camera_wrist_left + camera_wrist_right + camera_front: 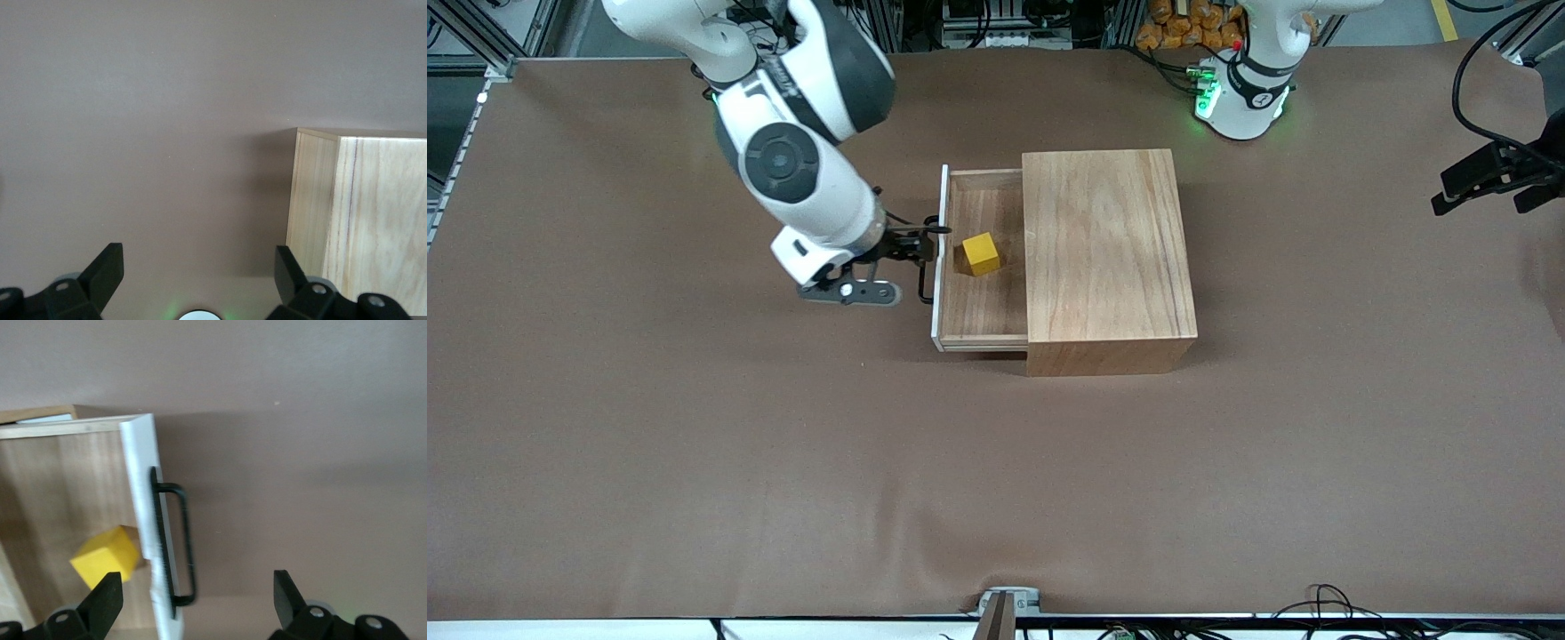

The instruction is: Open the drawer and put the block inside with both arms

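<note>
the block (982, 254) sits in the open drawer (980, 324). the right hand (911, 247) is wide open, holding nothing, above and in front of the handle (180, 543). the left hand (197, 280) waits, open, high up, well away from the box (1107, 258).

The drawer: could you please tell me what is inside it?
The drawer holds one yellow block. The part under the wooden box is covered, so unseen.

Even, bright overhead light, soft shadows beside the wooden box (1107, 258) and under the right arm (809, 169); green glow at the left arm's base (1240, 102); wrist views softly blurred, no glare
</note>
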`<move>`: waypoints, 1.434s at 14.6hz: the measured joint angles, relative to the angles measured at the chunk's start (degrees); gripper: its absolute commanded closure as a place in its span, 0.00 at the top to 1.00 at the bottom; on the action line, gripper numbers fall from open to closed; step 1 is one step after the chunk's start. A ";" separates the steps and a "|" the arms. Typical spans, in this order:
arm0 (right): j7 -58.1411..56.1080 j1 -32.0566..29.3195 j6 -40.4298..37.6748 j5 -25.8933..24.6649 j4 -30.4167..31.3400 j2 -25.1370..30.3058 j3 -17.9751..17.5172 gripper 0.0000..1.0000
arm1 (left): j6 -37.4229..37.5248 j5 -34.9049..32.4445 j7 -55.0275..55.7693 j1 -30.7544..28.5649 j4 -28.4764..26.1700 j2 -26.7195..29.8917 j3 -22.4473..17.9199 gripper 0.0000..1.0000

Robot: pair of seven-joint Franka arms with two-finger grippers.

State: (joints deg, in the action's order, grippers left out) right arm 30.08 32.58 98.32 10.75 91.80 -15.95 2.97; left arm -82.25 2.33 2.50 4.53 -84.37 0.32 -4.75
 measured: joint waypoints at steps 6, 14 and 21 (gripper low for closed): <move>-13.28 -10.70 -3.88 -0.45 0.00 2.18 0.13 1.00 | 0.05 -0.01 -0.23 0.02 0.00 0.00 0.14 1.00; -28.51 -25.89 -8.49 -3.34 -0.37 11.19 0.15 1.00 | 0.06 -0.02 -2.76 0.01 -0.03 0.00 0.16 1.00; -36.77 -34.09 -15.02 -8.26 -0.44 19.64 0.27 1.00 | 0.07 -0.02 -2.77 0.00 -0.07 0.00 0.16 1.00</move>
State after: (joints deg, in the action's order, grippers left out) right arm -6.69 -1.51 83.31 2.49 91.36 3.69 3.24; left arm -82.18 2.31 -0.27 4.53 -84.45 0.31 -4.59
